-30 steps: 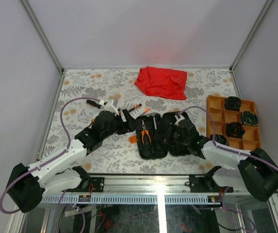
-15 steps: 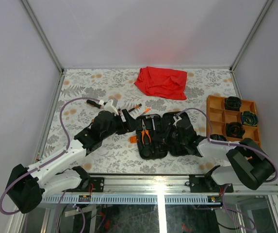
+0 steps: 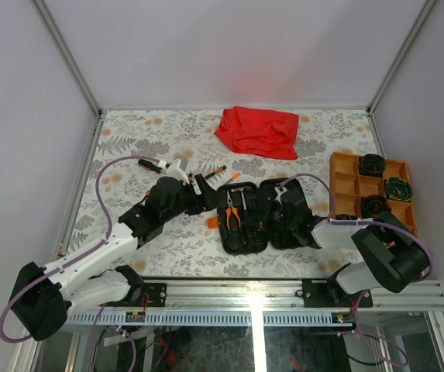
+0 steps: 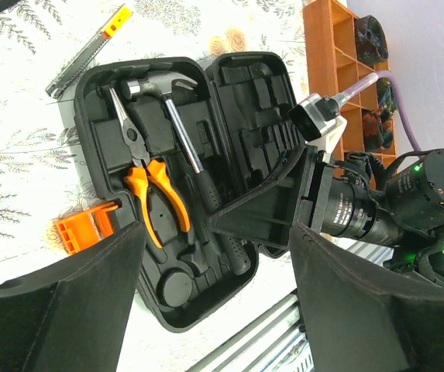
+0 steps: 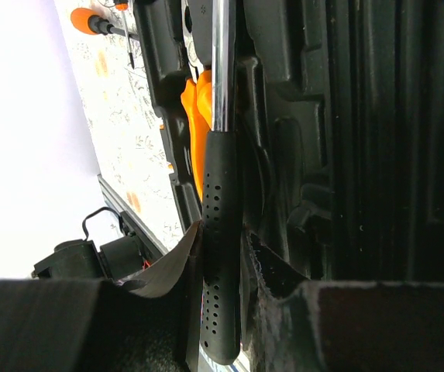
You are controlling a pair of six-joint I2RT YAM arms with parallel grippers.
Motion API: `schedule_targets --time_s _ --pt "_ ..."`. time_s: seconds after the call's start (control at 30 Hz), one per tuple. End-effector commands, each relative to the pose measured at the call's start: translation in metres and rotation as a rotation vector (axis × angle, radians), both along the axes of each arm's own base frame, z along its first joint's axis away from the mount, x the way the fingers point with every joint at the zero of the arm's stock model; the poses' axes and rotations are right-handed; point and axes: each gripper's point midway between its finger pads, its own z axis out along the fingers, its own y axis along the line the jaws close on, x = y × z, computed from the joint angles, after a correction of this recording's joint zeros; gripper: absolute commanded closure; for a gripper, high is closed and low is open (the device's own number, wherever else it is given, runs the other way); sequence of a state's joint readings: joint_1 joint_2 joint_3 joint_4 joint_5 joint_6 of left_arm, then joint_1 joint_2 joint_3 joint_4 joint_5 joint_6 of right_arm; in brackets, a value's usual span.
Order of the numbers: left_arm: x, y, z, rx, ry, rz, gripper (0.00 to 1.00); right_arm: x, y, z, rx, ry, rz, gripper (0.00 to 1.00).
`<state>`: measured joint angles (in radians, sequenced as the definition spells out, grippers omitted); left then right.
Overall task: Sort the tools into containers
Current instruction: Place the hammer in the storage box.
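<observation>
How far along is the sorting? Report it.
Done: pliers seated in the open black case. In hand: the right hand grips the hammer handle, lying in the case; left hand open above. Left: a grey-and-orange tool and a screwdriver on the table.

- We see a white tabletop printed with grey leaves and pale orange blotches.
- The cloth is plain red.
- The case is black throughout, and its latch is bright orange.
- The pliers have steel-grey jaws and orange handles.
- The hammer has a shiny steel head and shaft and a black, dotted grip.
- The tray is orange.
- We note a purple cable.
</observation>
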<state>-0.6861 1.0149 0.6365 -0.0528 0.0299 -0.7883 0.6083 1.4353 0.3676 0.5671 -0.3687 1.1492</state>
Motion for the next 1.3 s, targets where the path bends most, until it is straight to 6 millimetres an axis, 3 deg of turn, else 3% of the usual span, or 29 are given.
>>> schedule_targets --time_s 0.0,0.13,0.47,0.87,1.03,1.27 --pt "0.003 -0.004 0.009 -0.043 -0.035 -0.009 0.27 0.01 0.007 0.029 0.06 -0.112 0.027 0.82" --pt "0.004 -0.005 0.009 -0.047 -0.034 -0.01 0.27 0.007 0.004 0.027 0.035 -0.112 0.033 0.66" --pt "0.002 -0.007 0.007 -0.06 -0.025 -0.016 0.27 -0.006 -0.003 0.027 -0.006 -0.11 0.08 0.51" --pt "0.005 -0.012 0.006 -0.055 -0.016 -0.025 0.27 -0.005 -0.018 0.03 -0.147 -0.162 0.113 0.52" --pt "0.008 -0.007 -0.005 -0.012 0.007 -0.002 0.27 0.001 -0.036 0.033 -0.293 -0.213 0.117 0.51" --pt "0.01 0.002 -0.025 0.067 0.033 0.021 0.3 0.01 -0.037 0.045 -0.343 -0.264 0.148 0.56"
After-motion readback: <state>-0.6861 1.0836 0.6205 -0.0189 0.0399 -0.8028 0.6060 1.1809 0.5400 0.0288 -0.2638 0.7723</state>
